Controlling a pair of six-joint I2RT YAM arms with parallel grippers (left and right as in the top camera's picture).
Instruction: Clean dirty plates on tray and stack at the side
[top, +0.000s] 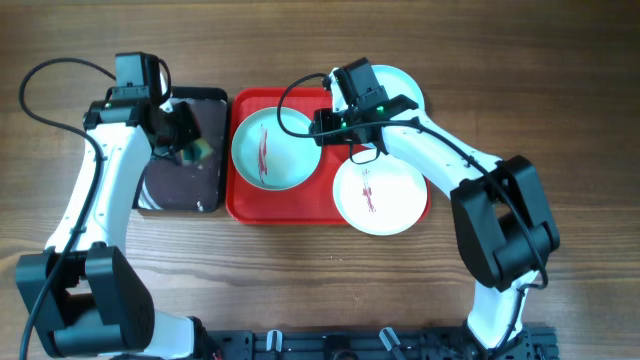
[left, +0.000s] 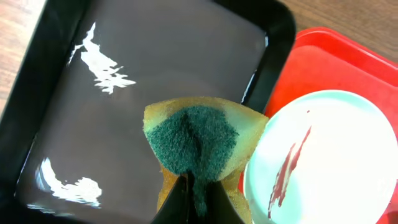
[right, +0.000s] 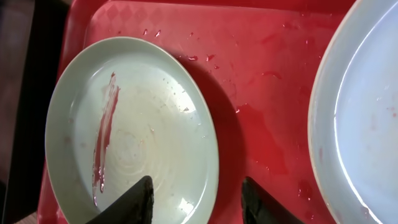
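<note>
**Entry: sponge gripped, first plate about to be steadied**

The wooden surface (top: 560, 90) carried two trays side by side. The red tray (top: 300, 207) lay at centre. The dark tray (top: 180, 188) touched or nearly touched its left edge.

All three plates sat on the red tray:
- The left plate (top: 275, 150), pale aqua, had a red streak down its middle.
- The front plate (top: 380, 195), white, was also streaked at centre and overhung the tray's near right rim.
- The rear plate (top: 408, 85) was mostly hidden under the right arm, so I could not tell whether it was soiled.

No plate was stacked at the side yet.

The sponge (left: 193, 134) was yellow with a green scouring face. It hung over the dark tray, pinched from above by the left hand (left: 194, 194), whose fingers were clamped together on it.

The right hand (right: 198, 200) hovered low over the left plate's right rim with its fingers apart. One finger was over the plate and the other over bare red tray, and contact with the rim could not be made out. Water drops showed on the tray nearby.

Judgement: the task was at its opening step, with the tool in hand and no plate wiped. The next move likely calls for the right hand to pinch the rim and hold the left plate steady. The left hand would then carry the sponge across the tray edge and scrub along the streak. One risk is the plate skating on the wet tray if it is not held firmly.
</note>
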